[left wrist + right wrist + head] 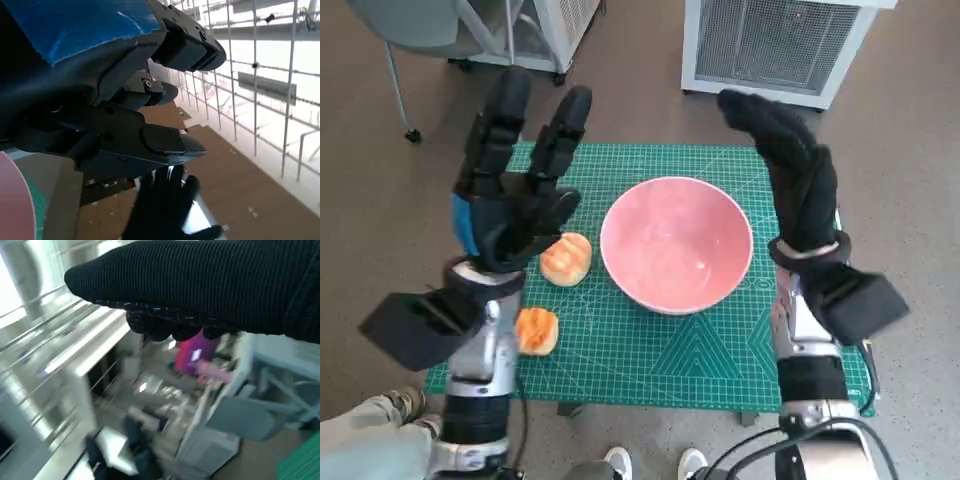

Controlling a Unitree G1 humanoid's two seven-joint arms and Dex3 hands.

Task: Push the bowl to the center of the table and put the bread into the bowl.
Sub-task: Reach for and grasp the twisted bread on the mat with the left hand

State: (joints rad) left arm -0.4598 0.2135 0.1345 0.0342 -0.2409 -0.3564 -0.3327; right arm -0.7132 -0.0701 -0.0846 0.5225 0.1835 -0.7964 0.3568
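Both of my forearms rise from the near edge, and my hands are lifted above the bench [650, 375] with its green cutting mat. My left hand [510, 205], blue tape across its back, hangs with its fingers [560, 130] spread apart and released, holding nothing. My right hand [795, 175] in the black glove is raised too, its fingers stretched out away from me and empty.

I take the pink bowl [677, 243] as my landmark: it stands upright about mid-mat, between my two hands. One piece of bread [566, 259] lies just beside the bowl on my left-hand side, right under my left hand, not touching the bowl as far as I can tell. A second, more orange bread [536, 331] lies nearer to me than the first, farther from the bowl, next to my left forearm.

Beyond the bowl stands a white grilled unit [775, 45] on the floor. My left wrist view catches the bowl's pink rim [12, 200] at its edge.
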